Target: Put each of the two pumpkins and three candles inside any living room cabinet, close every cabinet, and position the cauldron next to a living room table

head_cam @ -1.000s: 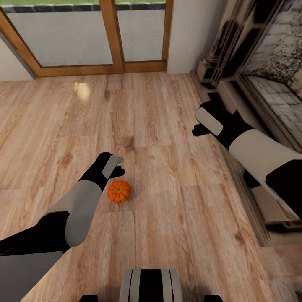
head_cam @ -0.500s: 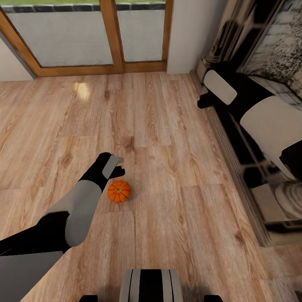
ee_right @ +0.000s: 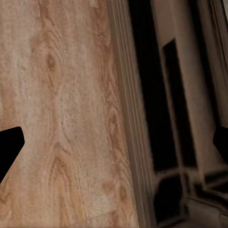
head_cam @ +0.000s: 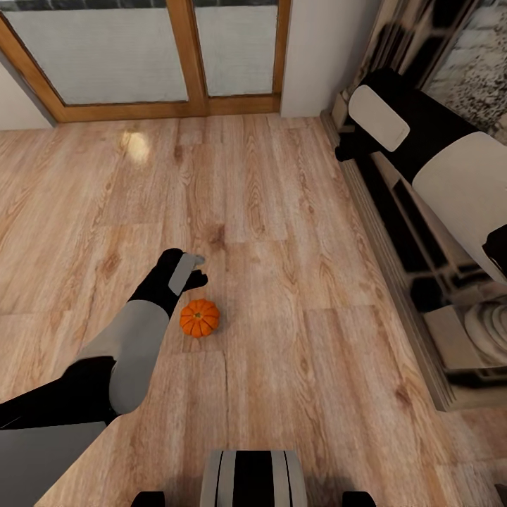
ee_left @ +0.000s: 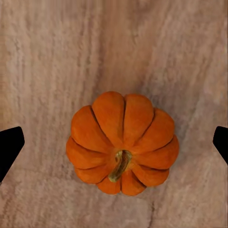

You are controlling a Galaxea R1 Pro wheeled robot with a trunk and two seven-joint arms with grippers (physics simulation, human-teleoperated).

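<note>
Light wood plank floor (head_cam: 296, 282) fills most of the head view, with wood-framed glass doors (head_cam: 141, 56) along the far wall and an ornate stone fireplace surround (head_cam: 451, 282) down the right side. One pumpkin (head_cam: 199, 317), bright orange and ribbed, sits upright on the floor near the middle, stem up. Left gripper (head_cam: 189, 271) hangs over the floor just beyond the pumpkin, nothing in it. In the left wrist view the pumpkin (ee_left: 122, 142) lies straight under the camera, between the two dark fingertips (ee_left: 9, 149) at the frame edges; jaws spread wide, not touching it. Right gripper (head_cam: 350, 148) is raised at the fireplace edge, well apart from the pumpkin. Right wrist view looks down on floor planks (ee_right: 57, 114) beside the surround's dark recessed mouldings (ee_right: 161, 104); fingertips (ee_right: 8, 149) at both edges, jaws spread, holding nothing.
</note>
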